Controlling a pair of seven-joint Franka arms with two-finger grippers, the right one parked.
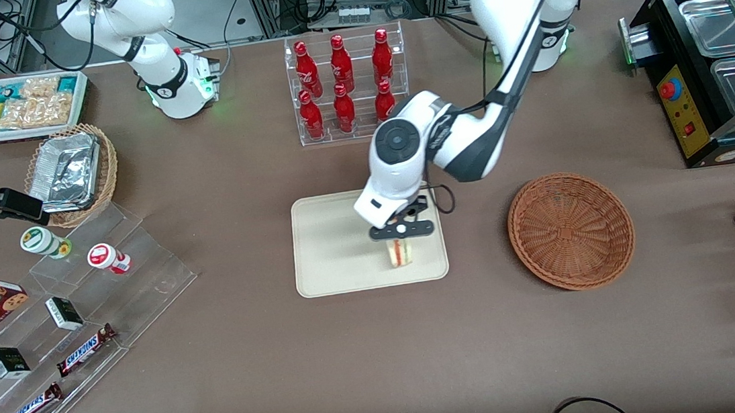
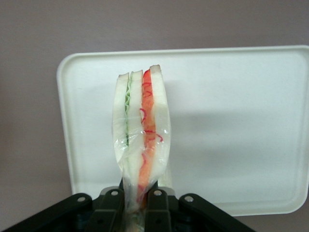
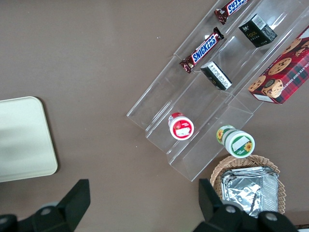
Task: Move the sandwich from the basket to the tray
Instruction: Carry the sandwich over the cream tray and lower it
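Claw (image 1: 401, 231) clamped on the sandwich (image 1: 398, 252), hanging over the tray (image 1: 325, 258) at the side nearer the basket (image 1: 571, 230). Wedge pinched by 1 end between 2 black fingers (image 2: 155, 209), cut face out. Cannot tell from either view whether its lower edge touches the tray yet.

Carry step judged as good as done; setting down in hand. Next move likely calls for easing down until the wedge rests on the tray, then opening and lifting straight up so the wrap does not cling to the fingers.

Sandwich: pale soft bread, thin green and red layers, glossy clear film creased at the grip. Tray: smooth cream, low rim, rounded corners. Basket: round, shallow, reddish-brown weave, nothing in it, on the brown counter (image 1: 256, 379).
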